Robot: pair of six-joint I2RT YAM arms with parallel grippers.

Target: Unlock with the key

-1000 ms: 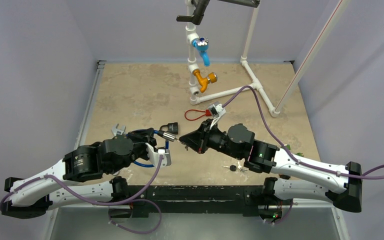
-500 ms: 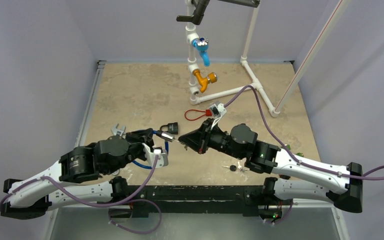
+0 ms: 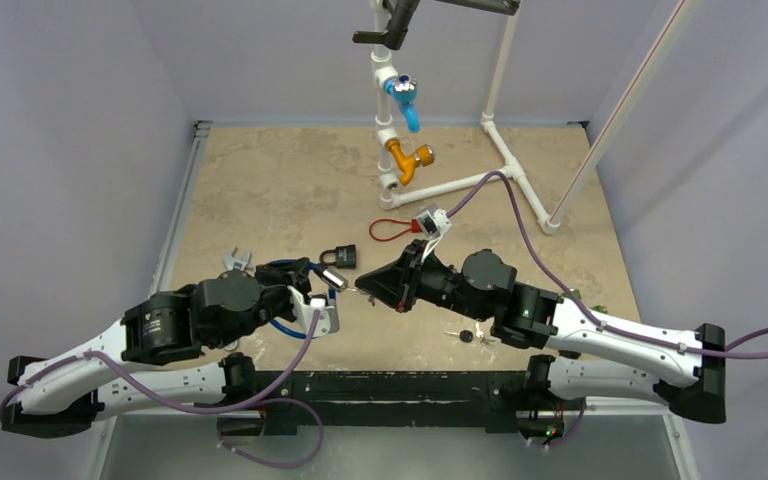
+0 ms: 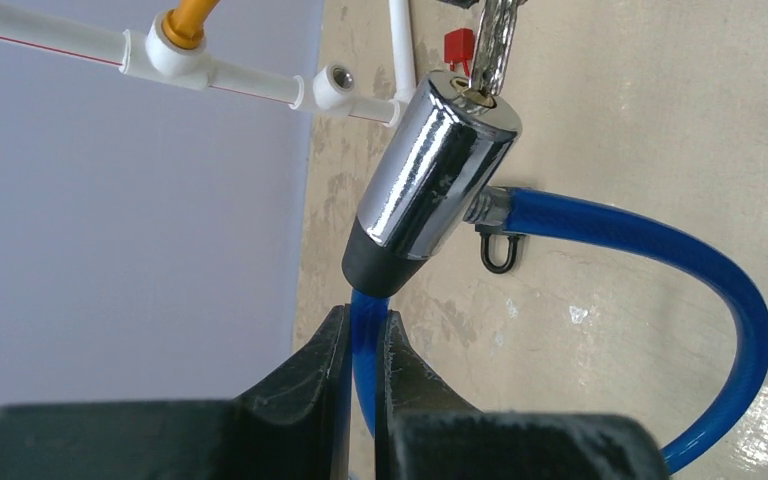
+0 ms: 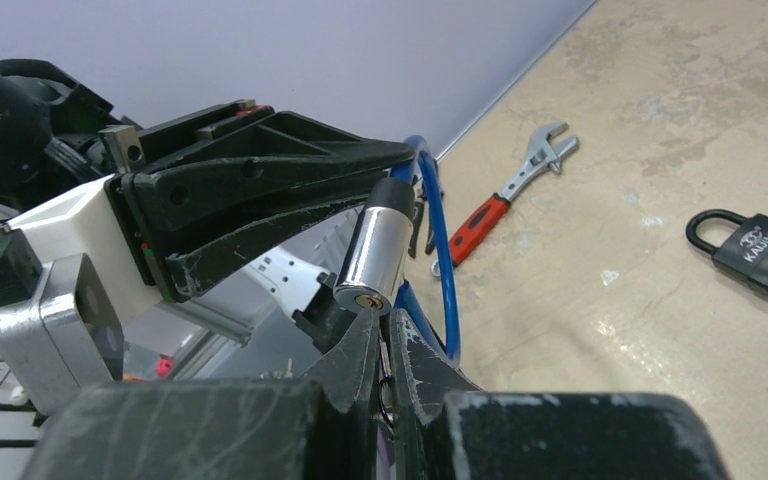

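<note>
"from above, what's the left gripper [image 3: 310, 272] got?"
"it's pinched on the blue cable [image 3: 282, 327]. the chrome cylinder [image 3: 334, 279] pokes out past its tips, nose to nose with the right gripper [image 3: 363, 285]."
"and its wrist camera?"
"fingers nearly closed on the cable, right under the cylinder's black collar. the key [image 4: 488, 55] meets the keyhole at the far end."
"right wrist?"
"clamped narrow on the key, cylinder face just beyond its tips. a black padlock [image 5: 755, 250] lies well off to its right, an adjustable wrench [image 5: 505, 195] farther ahead."
</note>
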